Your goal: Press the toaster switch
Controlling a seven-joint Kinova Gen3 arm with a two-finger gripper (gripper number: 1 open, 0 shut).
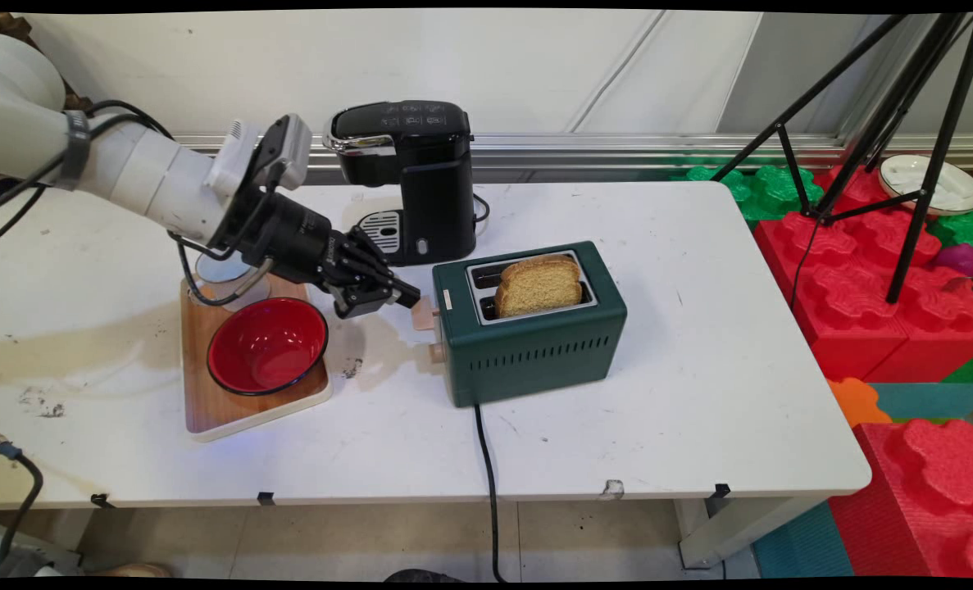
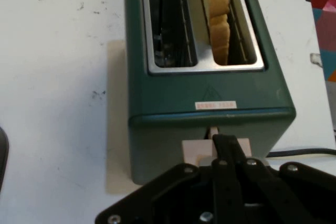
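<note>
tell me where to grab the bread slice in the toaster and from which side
Grip the bread slice by its exposed top half, coming straight down from above. It stands upright in one slot of the toaster, so only the upper part is clear; pinch its flat faces, gently, fingers across the thin dimension.

Directly ahead of the closed jaws: green toaster [image 1: 535,336], its beige lever [image 2: 215,150] touching the gripper [image 1: 404,297] tip, no gap left. Behind and below: red bowl [image 1: 267,344] on a wooden board [image 1: 207,410]; to the far side: black coffee machine [image 1: 420,180], near. Beyond the toaster and along the near edge: bare white table [image 1: 699,369], open passage.
</note>
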